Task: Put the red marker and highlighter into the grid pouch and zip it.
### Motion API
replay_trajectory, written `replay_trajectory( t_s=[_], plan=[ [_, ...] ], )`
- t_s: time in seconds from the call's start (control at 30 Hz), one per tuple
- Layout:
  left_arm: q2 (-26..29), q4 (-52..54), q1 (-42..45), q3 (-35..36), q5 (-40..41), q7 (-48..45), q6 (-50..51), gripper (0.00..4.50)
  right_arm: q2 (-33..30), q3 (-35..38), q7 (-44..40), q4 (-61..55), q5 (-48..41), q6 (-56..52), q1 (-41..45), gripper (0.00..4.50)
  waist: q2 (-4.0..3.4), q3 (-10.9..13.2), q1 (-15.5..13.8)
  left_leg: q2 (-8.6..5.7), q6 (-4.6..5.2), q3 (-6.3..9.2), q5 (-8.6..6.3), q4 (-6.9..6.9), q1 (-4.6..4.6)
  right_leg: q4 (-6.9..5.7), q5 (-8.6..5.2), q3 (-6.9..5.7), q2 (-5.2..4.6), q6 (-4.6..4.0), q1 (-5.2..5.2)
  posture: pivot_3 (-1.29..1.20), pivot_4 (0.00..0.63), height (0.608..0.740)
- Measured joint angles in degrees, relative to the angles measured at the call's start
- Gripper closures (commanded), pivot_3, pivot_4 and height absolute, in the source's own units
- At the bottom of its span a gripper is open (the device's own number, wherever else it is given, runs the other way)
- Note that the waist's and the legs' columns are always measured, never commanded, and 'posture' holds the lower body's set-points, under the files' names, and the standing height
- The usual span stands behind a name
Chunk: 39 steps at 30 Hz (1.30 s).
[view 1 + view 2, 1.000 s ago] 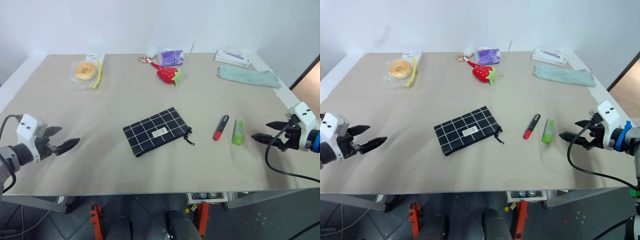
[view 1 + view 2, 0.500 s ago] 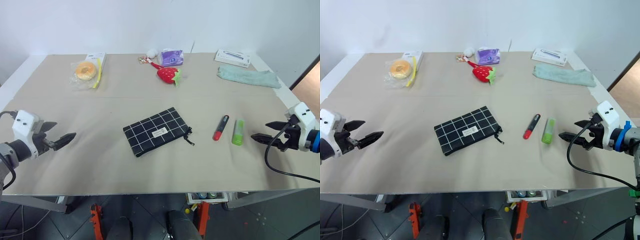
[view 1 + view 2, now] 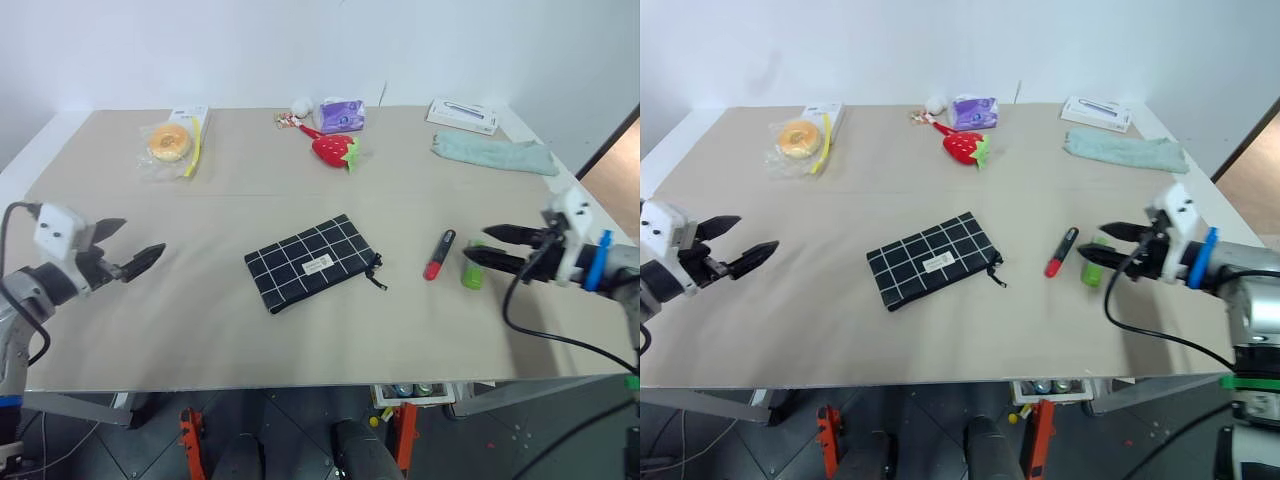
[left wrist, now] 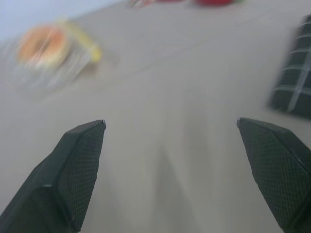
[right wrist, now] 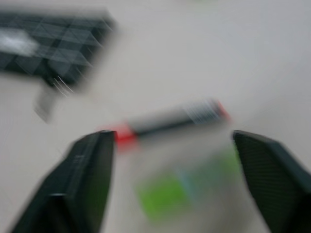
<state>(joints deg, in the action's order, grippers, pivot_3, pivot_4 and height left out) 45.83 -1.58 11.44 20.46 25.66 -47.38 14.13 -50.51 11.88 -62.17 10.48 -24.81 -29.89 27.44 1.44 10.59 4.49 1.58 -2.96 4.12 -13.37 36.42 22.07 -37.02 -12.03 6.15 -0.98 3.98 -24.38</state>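
Left eye view: the pouch (image 3: 313, 263) lies flat near the middle of the counter (image 3: 250, 190), its zip pull toward the red marker (image 3: 440, 254), which lies apart from it. The highlighter (image 3: 471, 268) lies just beside the marker. The right claw (image 3: 482, 246) is moving above the highlighter with fingers apart, not yet clamped. The left claw (image 3: 138, 250) hangs near the counter's left edge, fingers spread, holding nothing, well apart from the pouch.

Right eye view: same layout. Judged: both pens are light, rigid, smooth plastic and round, so liable to roll or slip; grip each across mid-barrel. The pouch is soft fabric and will shift or fold unless pinned while the zip is pulled.

Left wrist view: spread fingertips (image 4: 82, 145) over bare counter, pouch corner (image 4: 296, 82) off to one side.

Right wrist view: blurred; marker (image 5: 170, 121) and highlighter (image 5: 184, 189) sit between the open fingers.
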Motion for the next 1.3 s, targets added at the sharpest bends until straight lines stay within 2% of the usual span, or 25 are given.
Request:
replay_trajectory(
  t_s=[0.07, 0.1, 0.17, 0.33, 0.43, 0.53, 0.63, 0.87, 1.07, 1.3],
  plan=[
    [-0.70, -0.04, 0.74, -1.84, -1.84, -0.83, -3.48, 0.00, 4.42, -0.96, 4.27, -5.65, -1.05, -3.22, 0.62, 2.97, 0.00, 0.00, -0.02, 0.00, 0.00, 0.01, 0.00, 0.01, 0.02, 0.00, 0.01, 0.00, 0.01, 0.00, 0.00, 0.00, 0.150, 0.739],
    [-0.87, -0.13, 0.94, -3.23, -3.28, -1.16, -5.52, 0.00, 6.80, -2.19, 6.39, -8.19, -1.22, -4.47, 1.03, 3.59, 0.01, 0.00, -0.03, 0.00, 0.00, 0.01, 0.00, 0.01, 0.02, 0.00, 0.01, 0.01, 0.01, 0.00, 0.00, 0.00, 0.150, 0.739],
    [-1.53, -0.57, 1.44, -5.91, -6.01, -1.94, -9.32, 0.00, 10.71, -4.88, 10.03, -10.46, -0.83, -6.32, 2.21, 4.47, 0.01, 0.00, -0.03, 0.00, 0.00, 0.01, 0.00, 0.04, 0.04, 0.00, 0.02, 0.02, 0.01, 0.00, 0.00, 0.00, 0.150, 0.739],
    [-2.81, -5.61, 2.29, -13.31, -15.59, -2.76, -24.02, 0.00, 20.99, -11.80, 20.77, -9.60, 4.01, -7.87, 5.52, 4.47, 0.03, -0.02, -0.06, -0.01, 0.00, 0.01, 0.00, 0.02, 0.08, 0.00, 0.06, 0.03, 0.01, -0.07, -0.03, 0.00, 0.150, 0.739],
    [-3.76, -9.04, 3.55, -15.81, -20.23, -2.09, -33.59, 0.00, 24.20, -14.67, 25.49, -6.42, 7.95, -7.62, 6.22, 4.47, 0.06, -0.04, -0.12, -0.01, 0.00, 0.01, 0.00, 0.02, 0.13, 0.01, 0.23, 0.03, 0.00, -0.34, -0.04, 0.00, 0.150, 0.739],
    [-3.75, -13.64, 5.64, -19.57, -27.34, -0.66, -47.96, 0.00, 25.41, -18.88, 27.65, -4.00, 11.60, -8.38, 6.16, 4.47, 0.07, -0.06, -0.36, -0.03, 0.00, 0.02, 0.00, 0.01, 0.14, 0.02, 0.23, 0.03, -0.03, -0.35, -0.05, 0.00, 0.150, 0.739],
    [-3.39, -18.11, 7.61, -22.14, -32.47, 1.04, -59.19, 0.00, 25.31, -19.35, 27.60, -4.03, 12.67, -8.46, 6.23, 4.47, 0.23, -0.19, -0.37, -0.02, 0.00, 0.03, 0.00, 0.01, 0.11, 0.02, 0.23, -0.02, -0.02, -0.34, 0.00, 0.00, 0.150, 0.739],
    [-3.35, -27.47, 14.43, -25.61, -46.71, 10.42, -79.46, 0.00, 25.30, -20.02, 27.70, -4.74, 13.93, -8.63, 6.03, 4.47, 0.25, -0.21, -0.43, -0.02, 0.02, 0.04, 0.01, 0.03, 0.03, 0.01, 0.25, -0.03, -0.01, -0.24, 0.07, 0.00, 0.150, 0.739],
    [-6.23, -33.30, 19.91, -28.52, -59.14, 21.78, -85.74, 0.00, 26.09, -19.96, 28.72, -6.42, 14.02, -9.43, 5.21, 4.47, 0.24, -0.25, -0.36, -0.02, 0.03, 0.06, 0.01, 0.03, 0.02, 0.00, 0.26, -0.03, -0.01, -0.24, 0.08, 0.00, 0.150, 0.739],
    [-6.66, -38.16, 24.85, -33.49, -65.11, 29.60, -86.88, 0.00, 26.85, -19.91, 29.04, -7.04, 14.21, -10.26, 4.95, 4.47, 0.22, -0.30, -0.34, -0.02, 0.04, 0.08, 0.02, 0.04, -0.03, -0.02, 0.15, -0.05, 0.00, 0.03, 0.11, 0.00, 0.150, 0.739]
  ],
)
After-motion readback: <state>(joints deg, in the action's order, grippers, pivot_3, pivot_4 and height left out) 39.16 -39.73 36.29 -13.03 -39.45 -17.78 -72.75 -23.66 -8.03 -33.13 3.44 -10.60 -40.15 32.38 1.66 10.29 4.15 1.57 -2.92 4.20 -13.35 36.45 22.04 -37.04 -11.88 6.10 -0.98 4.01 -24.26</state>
